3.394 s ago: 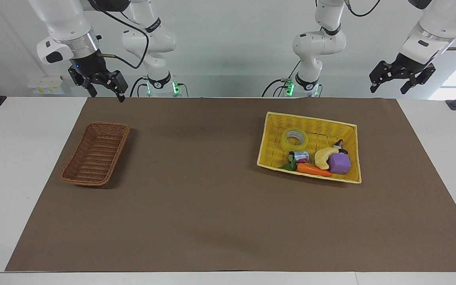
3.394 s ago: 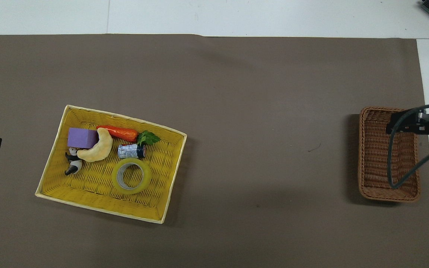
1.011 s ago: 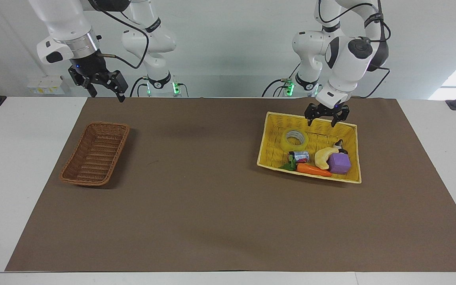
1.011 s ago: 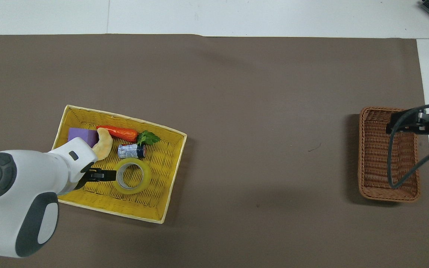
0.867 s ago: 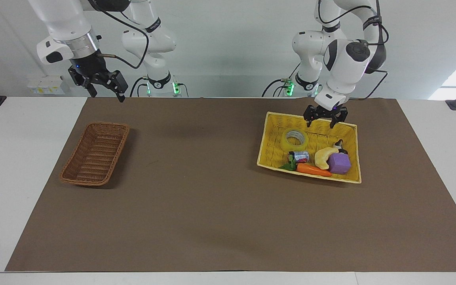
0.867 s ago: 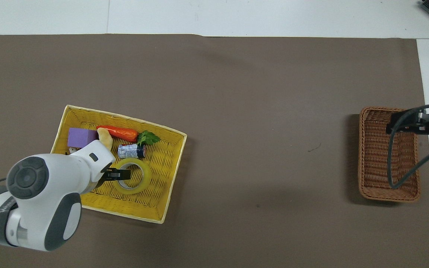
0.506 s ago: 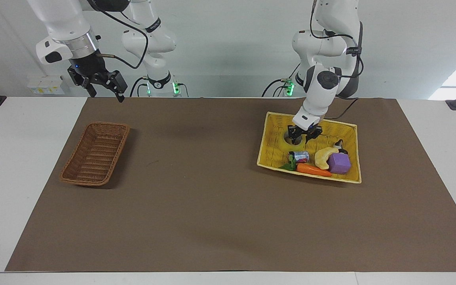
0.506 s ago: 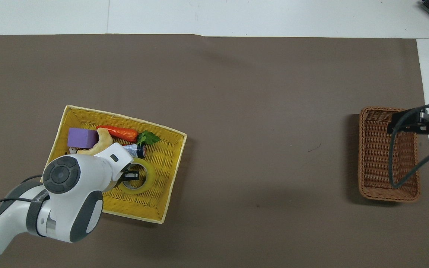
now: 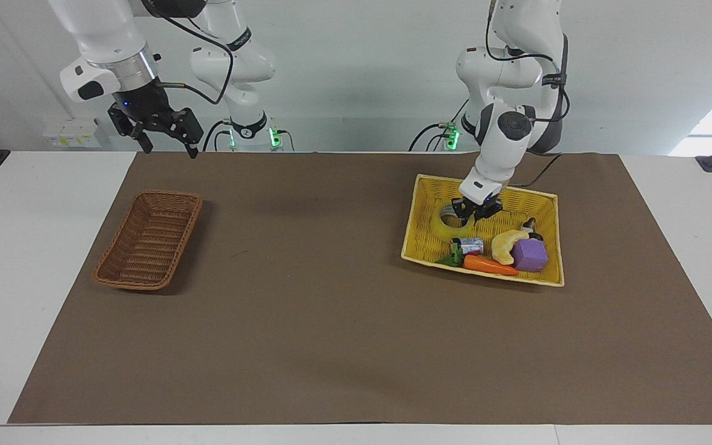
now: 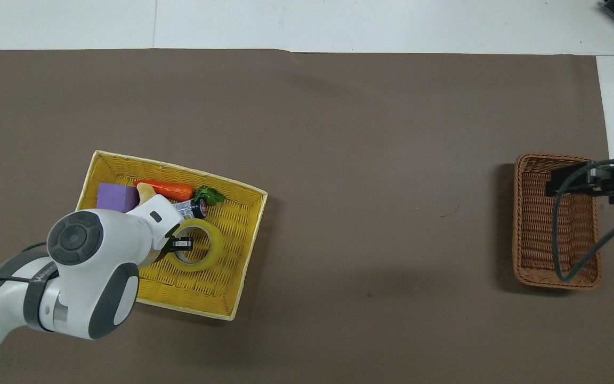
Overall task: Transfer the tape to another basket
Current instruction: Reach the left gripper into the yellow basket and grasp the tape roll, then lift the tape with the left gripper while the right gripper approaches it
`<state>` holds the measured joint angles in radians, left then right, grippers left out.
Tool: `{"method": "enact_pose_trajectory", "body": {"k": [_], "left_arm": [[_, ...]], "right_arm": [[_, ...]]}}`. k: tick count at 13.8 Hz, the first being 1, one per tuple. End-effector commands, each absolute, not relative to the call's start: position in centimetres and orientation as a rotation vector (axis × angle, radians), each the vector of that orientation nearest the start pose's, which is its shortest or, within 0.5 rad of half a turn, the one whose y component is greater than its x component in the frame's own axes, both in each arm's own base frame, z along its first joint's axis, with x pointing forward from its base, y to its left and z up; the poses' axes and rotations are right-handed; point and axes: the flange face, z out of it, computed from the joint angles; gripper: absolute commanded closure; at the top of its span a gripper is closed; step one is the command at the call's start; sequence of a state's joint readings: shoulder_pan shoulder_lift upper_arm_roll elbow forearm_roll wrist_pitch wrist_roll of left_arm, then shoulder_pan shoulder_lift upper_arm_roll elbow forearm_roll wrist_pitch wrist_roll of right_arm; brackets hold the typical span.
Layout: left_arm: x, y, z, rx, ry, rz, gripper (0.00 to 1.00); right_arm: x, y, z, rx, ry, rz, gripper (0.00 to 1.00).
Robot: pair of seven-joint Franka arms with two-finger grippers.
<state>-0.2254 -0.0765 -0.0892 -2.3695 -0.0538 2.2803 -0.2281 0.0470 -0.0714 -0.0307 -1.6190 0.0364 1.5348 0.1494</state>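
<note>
Tape (image 9: 453,224) in yellow basket (image 9: 421,204), right of frame in facing view, tilted, left gripper (image 9: 472,210) at its rim, whether gripping cannot be told. Carry to brown basket (image 9: 149,240) at left of frame remains. Right gripper (image 9: 157,131) waits, fingers spread, upper left.

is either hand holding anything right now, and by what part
The left hand is down on the tape in the yellow basket, at the roll's wall, one finger inside the core. Whether it grips cannot be told. The right hand holds nothing.
</note>
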Motion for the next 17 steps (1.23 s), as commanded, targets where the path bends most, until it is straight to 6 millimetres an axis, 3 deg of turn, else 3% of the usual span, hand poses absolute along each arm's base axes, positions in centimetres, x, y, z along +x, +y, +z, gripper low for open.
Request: {"method": "enact_pose_trajectory", "body": {"k": [1, 3, 5, 9, 11, 14, 17], "left_arm": [[49.2, -13.8, 42.4, -3.185, 0.023, 0.058, 1.00], [50.4, -14.1, 46.6, -3.265, -0.038, 0.061, 1.00], [50.9, -14.8, 48.8, -3.312, -0.052, 0.071, 1.00], [49.8, -18.1, 49.7, -3.460, -0.099, 0.149, 1.00], [48.3, -21.4, 49.7, -3.503, -0.068, 0.205, 1.00], [46.6, -24.8, 50.3, -3.582, -0.024, 0.253, 1.00], [45.1, -28.3, 50.9, -3.687, -0.009, 0.205, 1.00]], "right_arm": [[52.4, 3.4, 62.3, -3.054, 0.124, 0.070, 0.00], [52.3, 5.2, 61.2, -3.030, 0.076, 0.099, 0.00], [51.9, 8.1, 60.3, -3.008, 0.000, 0.107, 0.00], [51.8, 12.7, 59.1, -2.920, -0.078, 0.091, 0.00], [51.6, 14.4, 58.4, -2.830, -0.082, 0.115, 0.00], [51.0, 17.7, 57.1, -2.758, -0.108, 0.134, 0.00], [50.6, 18.5, 55.2, -2.635, -0.046, 0.210, 0.00]]}}
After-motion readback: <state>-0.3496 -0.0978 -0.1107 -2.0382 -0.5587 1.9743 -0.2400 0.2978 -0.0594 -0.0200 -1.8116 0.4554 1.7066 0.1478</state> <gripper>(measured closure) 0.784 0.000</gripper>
